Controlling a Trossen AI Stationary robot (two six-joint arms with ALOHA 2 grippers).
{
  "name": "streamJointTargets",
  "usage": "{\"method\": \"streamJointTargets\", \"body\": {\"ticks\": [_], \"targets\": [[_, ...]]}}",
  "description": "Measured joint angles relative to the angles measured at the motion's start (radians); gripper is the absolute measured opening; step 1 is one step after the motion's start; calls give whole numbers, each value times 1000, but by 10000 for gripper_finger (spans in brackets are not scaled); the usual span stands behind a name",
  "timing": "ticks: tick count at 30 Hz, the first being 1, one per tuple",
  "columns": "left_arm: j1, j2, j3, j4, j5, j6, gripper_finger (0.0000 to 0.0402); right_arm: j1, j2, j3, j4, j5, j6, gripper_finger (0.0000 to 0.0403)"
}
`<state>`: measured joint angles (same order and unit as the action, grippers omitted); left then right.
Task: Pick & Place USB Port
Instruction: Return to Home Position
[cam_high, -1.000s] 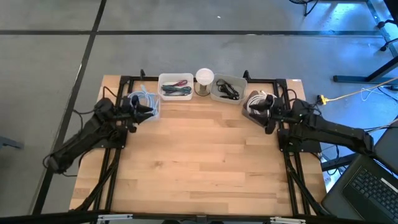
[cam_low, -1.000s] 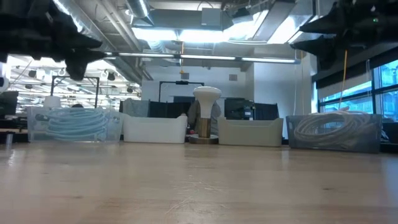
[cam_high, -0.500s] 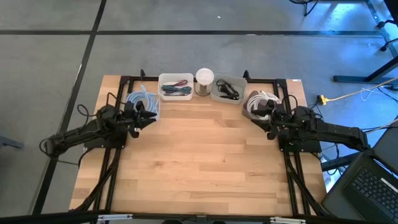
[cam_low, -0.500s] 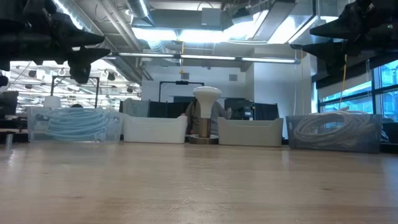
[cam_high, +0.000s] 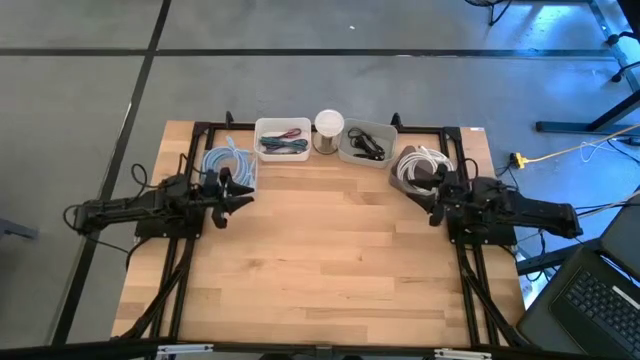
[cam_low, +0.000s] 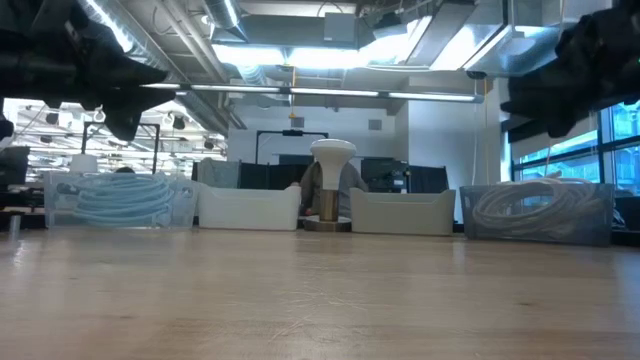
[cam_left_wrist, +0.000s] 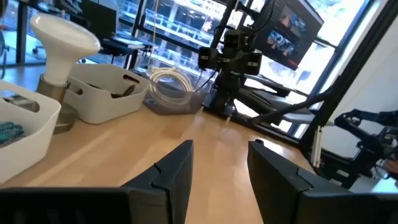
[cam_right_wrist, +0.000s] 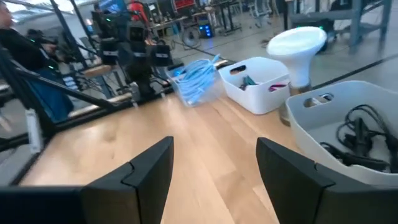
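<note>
the near half of the counter (cam_high: 320, 270) carries nothing. farther in, the left pincer (cam_left_wrist: 221, 147) hangs above the counter by its left edge and the right pincer (cam_right_wrist: 214, 143) by its right edge; each has its two fingers partly open with nothing between them. along the far edge stand, from the left corner, a clear bin (cam_high: 228, 164) with a pale blue coil, the white bin (cam_high: 262, 128) holding the blue usb cables (cam_high: 285, 147), a white mushroom-shaped stand (cam_high: 329, 124), the gray bin (cam_high: 390, 135) holding the black usb cable (cam_high: 366, 146), and a second clear bin (cam_high: 402, 178) with a white coil. handling estimate: these cables are light, limp and loosely tangled, so a strand will sag and may drag a neighbour along; the sheath looks smooth and could slip. take hold at the rigid plug body, or across a bunched section where several strands give the fingers bulk. compared with one second earlier, both pincers have drawn back from over the clear bins toward the side edges, and both arms lie flatter and more folded; the bins and their contents have not shifted.
</note>
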<state>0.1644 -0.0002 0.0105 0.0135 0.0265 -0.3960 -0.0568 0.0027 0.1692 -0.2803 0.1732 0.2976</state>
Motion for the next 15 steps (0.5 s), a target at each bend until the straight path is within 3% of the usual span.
{"method": "streamJointTargets", "body": {"ticks": [15], "targets": [[-1, 1, 0, 5, -5, 25, 143, 17, 10, -104, 152, 89, -107, 232]]}}
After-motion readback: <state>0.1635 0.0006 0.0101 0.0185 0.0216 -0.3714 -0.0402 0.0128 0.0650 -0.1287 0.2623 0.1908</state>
